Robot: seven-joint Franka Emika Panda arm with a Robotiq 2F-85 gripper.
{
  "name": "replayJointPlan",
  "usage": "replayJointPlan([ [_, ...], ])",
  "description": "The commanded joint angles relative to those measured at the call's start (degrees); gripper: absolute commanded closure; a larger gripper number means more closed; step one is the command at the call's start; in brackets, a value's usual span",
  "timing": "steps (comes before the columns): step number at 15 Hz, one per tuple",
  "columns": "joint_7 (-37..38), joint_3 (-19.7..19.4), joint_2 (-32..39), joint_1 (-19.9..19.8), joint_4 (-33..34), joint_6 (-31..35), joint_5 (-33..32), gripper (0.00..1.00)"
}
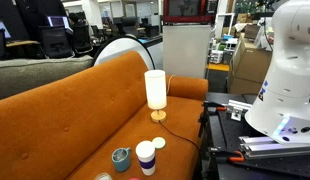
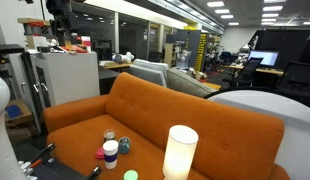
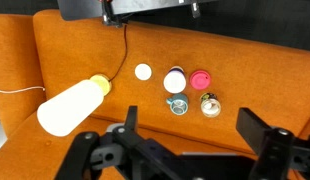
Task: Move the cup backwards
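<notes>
The cup [image 1: 146, 157] is tall and white with a dark band and stands upright on the orange sofa seat. It also shows in an exterior view [image 2: 111, 152] and from above in the wrist view [image 3: 175, 80]. My gripper [image 3: 193, 130] is open and empty. It hangs well above the seat, and the cup lies beyond its fingertips. The gripper itself does not show in either exterior view.
A teal-grey mug [image 3: 178, 105] and a small jar [image 3: 208, 104] stand close to the cup. A pink lid [image 3: 200, 79] and a white disc [image 3: 143, 72] lie beside it. A white lamp [image 1: 155, 90] with a cord stands further along the seat. The sofa backrest [image 1: 85, 95] rises behind.
</notes>
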Motion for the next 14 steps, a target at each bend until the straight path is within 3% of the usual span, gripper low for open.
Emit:
replayJointPlan([
  [1, 0.35, -0.52, 0.19, 0.71, 0.16, -0.13, -0.35, 0.0],
  [8, 1.28, -0.94, 9.01, 1.0, -4.13, 8.69, 3.75, 0.0],
  [9, 1.18, -0.88, 6.22, 1.14, -4.51, 7.17, 2.09, 0.0],
  [14, 1.18, -1.14, 9.42, 1.3, -4.35, 8.97, 2.56, 0.0],
])
